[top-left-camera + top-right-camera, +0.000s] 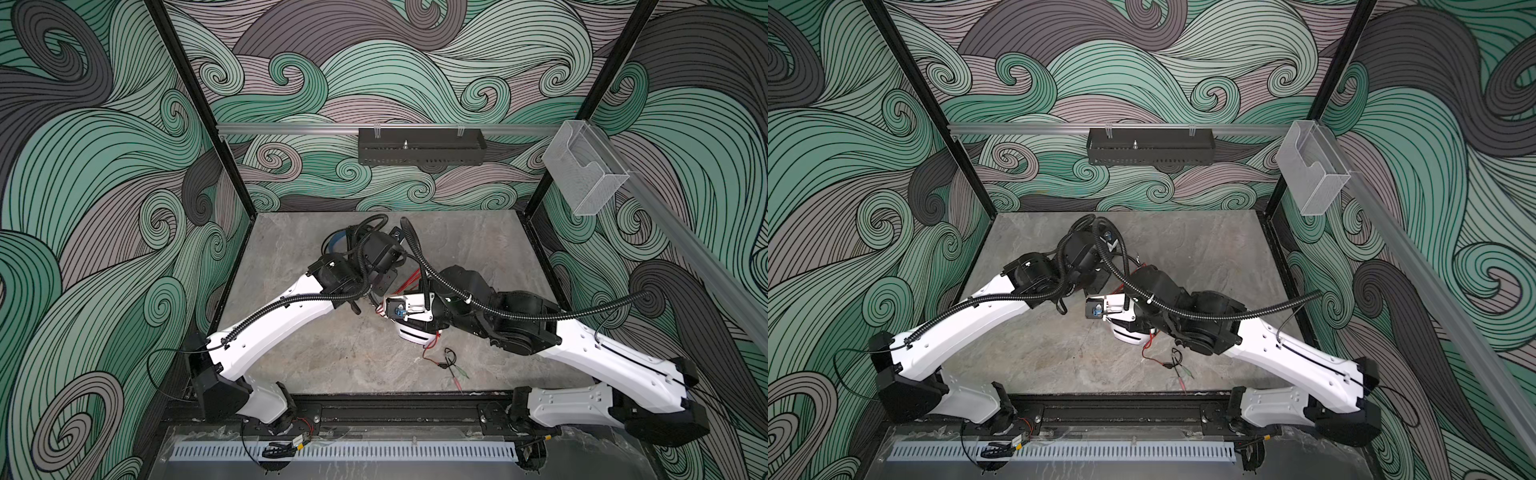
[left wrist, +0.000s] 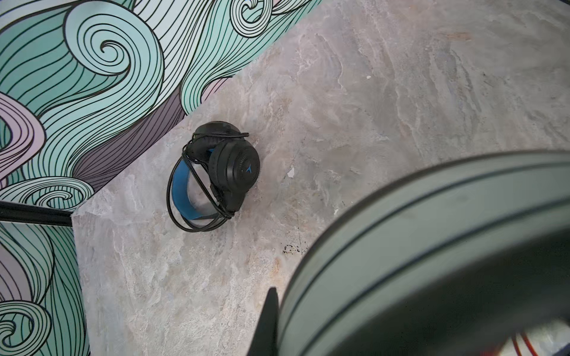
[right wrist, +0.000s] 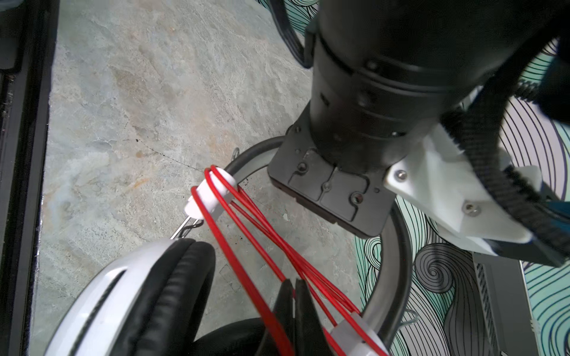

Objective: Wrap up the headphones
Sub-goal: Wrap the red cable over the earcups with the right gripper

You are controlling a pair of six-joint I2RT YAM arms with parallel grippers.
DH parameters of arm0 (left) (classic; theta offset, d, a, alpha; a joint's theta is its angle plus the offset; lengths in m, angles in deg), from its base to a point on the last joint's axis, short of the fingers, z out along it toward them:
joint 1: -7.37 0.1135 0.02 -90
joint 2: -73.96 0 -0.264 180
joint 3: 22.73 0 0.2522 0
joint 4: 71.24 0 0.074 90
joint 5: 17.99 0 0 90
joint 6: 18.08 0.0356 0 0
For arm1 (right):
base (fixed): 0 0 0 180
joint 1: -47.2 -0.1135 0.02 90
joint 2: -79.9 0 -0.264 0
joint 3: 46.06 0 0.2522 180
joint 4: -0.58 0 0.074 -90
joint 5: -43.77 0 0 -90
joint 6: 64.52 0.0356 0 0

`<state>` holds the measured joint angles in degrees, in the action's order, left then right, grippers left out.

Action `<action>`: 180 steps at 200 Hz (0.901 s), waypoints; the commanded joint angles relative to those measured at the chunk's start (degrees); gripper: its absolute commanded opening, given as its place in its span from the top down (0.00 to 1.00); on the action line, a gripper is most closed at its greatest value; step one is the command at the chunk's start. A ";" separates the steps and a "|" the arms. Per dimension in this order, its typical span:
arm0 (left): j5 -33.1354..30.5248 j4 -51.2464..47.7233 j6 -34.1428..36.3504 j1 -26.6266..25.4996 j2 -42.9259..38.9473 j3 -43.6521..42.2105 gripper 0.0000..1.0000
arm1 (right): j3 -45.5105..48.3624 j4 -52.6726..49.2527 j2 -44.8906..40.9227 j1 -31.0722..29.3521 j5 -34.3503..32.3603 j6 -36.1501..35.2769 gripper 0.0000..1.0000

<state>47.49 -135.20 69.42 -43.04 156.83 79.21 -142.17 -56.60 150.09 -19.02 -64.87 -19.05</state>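
The grey surface point(image 1: 332, 357) fills the lower middle of both top views, and my two arms meet over its centre. The white-and-black headset point(image 3: 123, 292) lies beneath them, at the lower left of the right wrist view, with its grey headband point(image 3: 401, 262) arching up the right side. My left claw point(image 3: 330, 194) is clamped on that headband, steadying it. The black headset point(image 2: 225, 172) sits apart at centre-left of the left wrist view, its own cord looped round it (that one looks finished to me). The red cord point(image 3: 246, 243) spans the headband in several turns. My right claw point(image 3: 293, 282), at the bottom centre of the right wrist view, is closed with its tips among those strands; whether one is pinched I cannot tell. I judge I am mid-wrap on the second headset. A loose tail point(image 1: 426, 353) lies on the surface, lower middle of a top view. Next, that slack needs carrying round the band under tension and its end tucking in.
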 commanded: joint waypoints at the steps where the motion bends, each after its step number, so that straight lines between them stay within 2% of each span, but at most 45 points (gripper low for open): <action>1: 1.01 -3.99 3.29 0.44 -0.96 -1.97 1.00 | -3.24 1.52 0.09 0.03 -10.81 -1.99 0.93; 26: 0.31 -4.70 3.13 0.48 -3.18 -2.79 1.00 | -1.19 2.97 -0.92 0.01 -15.37 -8.15 0.92; 64: -4.21 -5.83 3.00 0.47 -3.58 -2.42 1.00 | 0.00 4.57 -2.23 -0.01 -18.58 -11.55 0.89; 99: -5.81 -6.09 3.54 0.50 -4.27 -1.93 1.00 | 0.25 4.57 -2.59 0.00 -19.13 -11.85 0.89; 127: -10.53 -6.00 2.73 0.49 -5.49 -1.70 1.00 | -0.31 4.49 -2.40 0.03 -21.14 -11.34 0.90; 151: -15.03 -4.83 0.90 0.54 -7.36 -1.44 1.00 | -0.58 2.45 -4.35 -0.05 -18.39 -8.12 0.90; 180: -19.46 -5.15 -1.44 0.50 -7.97 -0.48 1.00 | -1.34 -0.63 -7.63 0.03 -10.35 -0.86 0.89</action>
<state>34.75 -139.44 71.12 -42.91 150.93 76.19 -141.93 -55.16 146.82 -19.28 -79.29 -26.72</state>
